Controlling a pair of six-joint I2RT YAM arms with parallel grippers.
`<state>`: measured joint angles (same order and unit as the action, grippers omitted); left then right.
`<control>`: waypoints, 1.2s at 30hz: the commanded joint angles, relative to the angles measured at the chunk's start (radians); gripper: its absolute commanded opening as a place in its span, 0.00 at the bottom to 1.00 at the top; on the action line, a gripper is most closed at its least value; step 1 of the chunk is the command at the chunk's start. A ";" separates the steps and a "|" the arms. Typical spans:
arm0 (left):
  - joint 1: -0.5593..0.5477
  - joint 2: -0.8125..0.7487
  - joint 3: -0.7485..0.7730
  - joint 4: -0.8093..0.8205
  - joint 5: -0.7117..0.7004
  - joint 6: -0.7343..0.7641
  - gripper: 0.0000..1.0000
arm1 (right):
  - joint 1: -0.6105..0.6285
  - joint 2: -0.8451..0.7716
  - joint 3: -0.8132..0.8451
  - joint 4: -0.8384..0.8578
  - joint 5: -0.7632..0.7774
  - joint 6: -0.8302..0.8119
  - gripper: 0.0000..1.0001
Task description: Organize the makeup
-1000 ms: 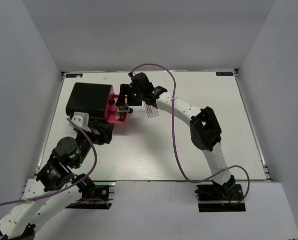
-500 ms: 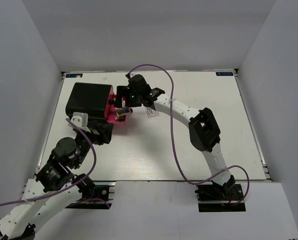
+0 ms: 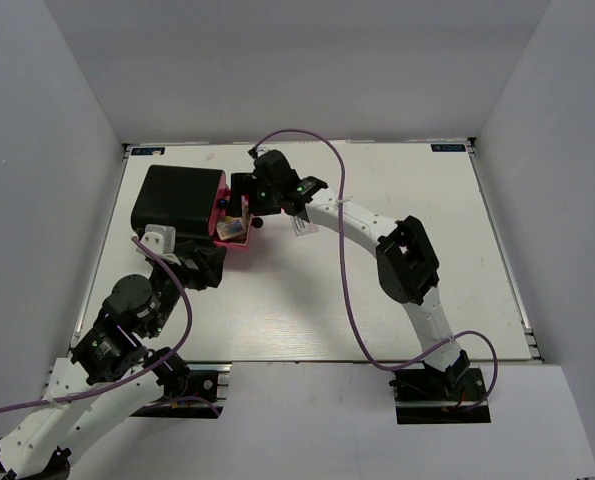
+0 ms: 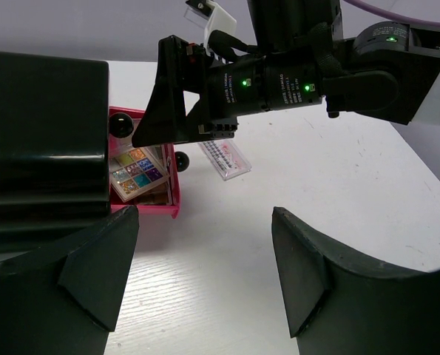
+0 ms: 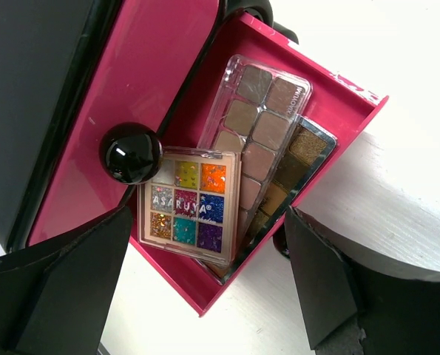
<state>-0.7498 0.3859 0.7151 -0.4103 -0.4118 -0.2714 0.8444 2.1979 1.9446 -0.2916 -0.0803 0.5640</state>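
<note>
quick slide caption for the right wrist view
Open right gripper above the pink drawer holding a small multicoloured palette and two long brown eyeshadow palettes.

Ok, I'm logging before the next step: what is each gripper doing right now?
Left gripper: open, holding nothing.
Right gripper: open, holding nothing, above the pink drawer.

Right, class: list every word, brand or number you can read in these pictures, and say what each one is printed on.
"ASARUYA": across the middle of the square palette.
Long palette: a short brand word along its clear edge, too small and sideways to read surely.
White tag: lines of print, too blurred to read.
Blue corner stickers: too small to read.
Nothing else legible.
</note>
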 commanded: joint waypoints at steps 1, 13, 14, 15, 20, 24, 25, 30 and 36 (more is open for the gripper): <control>0.001 -0.007 0.000 -0.002 -0.015 -0.003 0.82 | 0.012 -0.056 0.054 0.009 0.007 -0.019 0.89; 0.001 0.007 0.000 -0.004 -0.031 -0.008 0.78 | -0.025 -0.211 -0.039 0.038 0.010 -0.335 0.89; 0.001 0.011 0.000 -0.005 -0.038 -0.008 0.70 | -0.025 -0.237 -0.062 0.043 0.023 -0.367 0.89; 0.001 0.016 -0.002 -0.010 -0.045 -0.011 0.65 | -0.033 -0.250 -0.088 0.075 0.019 -0.384 0.89; 0.001 0.051 0.012 -0.039 -0.134 -0.044 0.15 | -0.106 -0.286 -0.221 0.098 -0.072 -0.348 0.24; 0.001 0.128 0.040 -0.094 -0.283 -0.107 0.00 | -0.128 -0.279 -0.269 0.083 -0.075 -0.326 0.00; 0.001 0.143 0.050 -0.110 -0.324 -0.124 0.00 | -0.130 -0.256 -0.266 0.060 -0.073 -0.326 0.00; 0.001 0.217 0.148 -0.263 -0.577 -0.262 0.00 | -0.128 -0.161 -0.179 -0.001 -0.075 -0.329 0.00; 0.001 0.220 0.187 -0.291 -0.610 -0.258 0.00 | -0.120 0.009 0.003 -0.047 -0.096 -0.303 0.00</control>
<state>-0.7498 0.6136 0.8658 -0.6594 -0.9581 -0.5095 0.7166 2.1620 1.8328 -0.3153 -0.1566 0.2474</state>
